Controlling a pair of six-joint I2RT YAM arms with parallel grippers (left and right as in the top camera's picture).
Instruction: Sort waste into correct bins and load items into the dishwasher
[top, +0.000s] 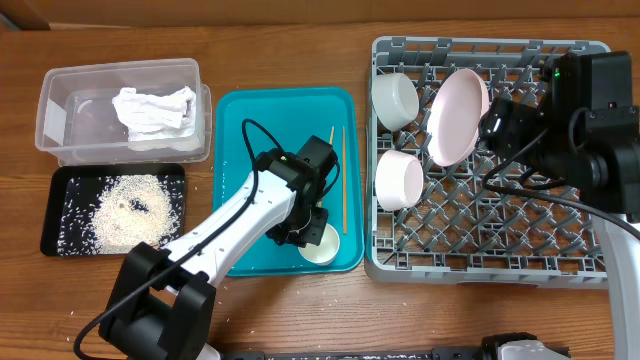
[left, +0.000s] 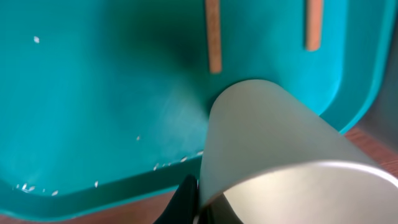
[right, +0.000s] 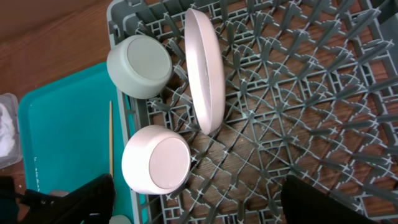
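Observation:
My left gripper (top: 303, 232) is shut on the wall of the small white cup (top: 322, 246) at the front right of the teal serving tray (top: 240, 130). In the left wrist view the cup (left: 273, 143) fills the lower right, with one black finger (left: 184, 200) against its outside. Two wooden chopsticks (top: 344, 180) lie on the tray beyond the cup (left: 213, 37). The grey dish rack (top: 480, 250) holds two white bowls (top: 396, 100) (top: 399, 180) and an upright pale pink plate (top: 457, 115). My right gripper (right: 211, 205) is open and empty above the rack (right: 298, 93).
A clear tub (top: 60, 110) at the back left holds the crumpled napkin (top: 152, 108). The black tray (top: 60, 190) in front of it holds the rice grains (top: 135, 208). A few loose grains lie on the teal tray (left: 93, 93) and on the table.

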